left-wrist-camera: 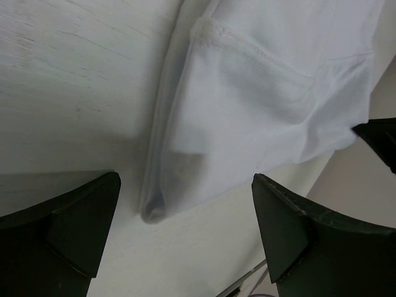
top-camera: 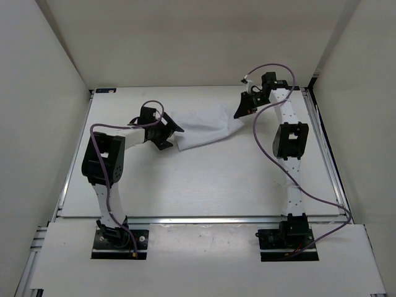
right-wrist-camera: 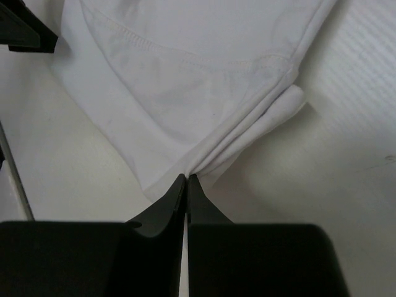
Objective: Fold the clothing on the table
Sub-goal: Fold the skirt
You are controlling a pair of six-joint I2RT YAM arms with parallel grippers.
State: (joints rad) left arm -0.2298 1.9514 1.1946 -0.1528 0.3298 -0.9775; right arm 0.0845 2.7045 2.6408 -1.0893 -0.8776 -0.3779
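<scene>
The clothing (top-camera: 207,127), a thin white piece with stitched hems, lies bunched at the back middle of the table (top-camera: 204,185). My right gripper (top-camera: 240,111) is at its right end. In the right wrist view the jaws of this gripper (right-wrist-camera: 187,176) are shut on a gathered corner of the clothing (right-wrist-camera: 185,86), with folds fanning out from the pinch. My left gripper (top-camera: 168,133) sits at the left end. Its jaws (left-wrist-camera: 185,179) stand wide open, low over the table, with a folded corner of the clothing (left-wrist-camera: 260,105) just ahead of the fingertips and nothing gripped.
White walls close in the table on three sides. A metal rail (top-camera: 204,219) runs along the front edge and another down the right side (top-camera: 328,161). Purple cables (top-camera: 266,148) loop off both arms. Bare table surface lies in front of the clothing.
</scene>
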